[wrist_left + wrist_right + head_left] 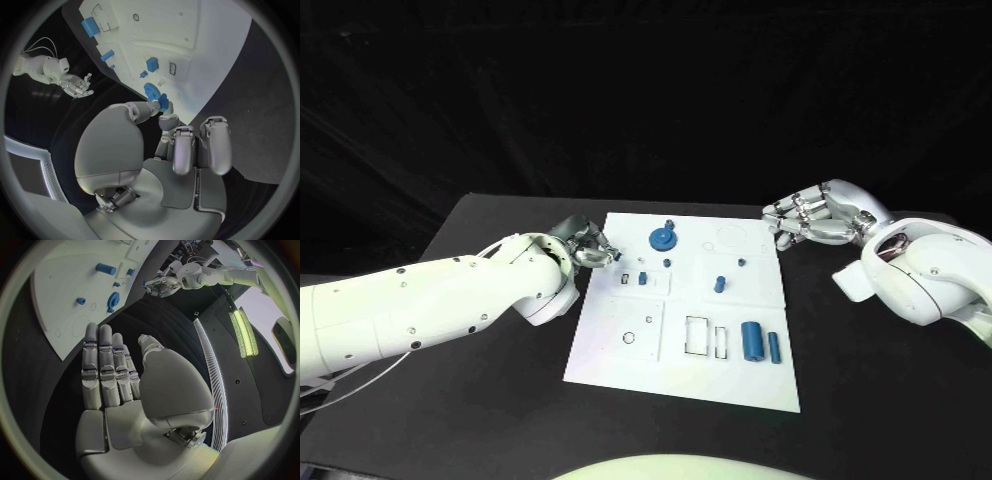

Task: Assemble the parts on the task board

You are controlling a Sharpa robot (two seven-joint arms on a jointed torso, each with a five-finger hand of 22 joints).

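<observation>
Counting on the task board (678, 385) mid-table, we see one gear (662, 238), two cylinders (751, 341) and three small pegs (720, 283), our left hand (584, 243) curled around a small blue piece at its edge, right hand (815, 216) loosely spread, empty.

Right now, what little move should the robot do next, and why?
Probably bring the left robot hand a little toward the small black rectangle outline beside the blue block on the task board. That robot hand holds a small blue piece and sits just off the board's edge beside the gear. The right robot hand looks empty, fingers straight, off the board's far right corner.
</observation>
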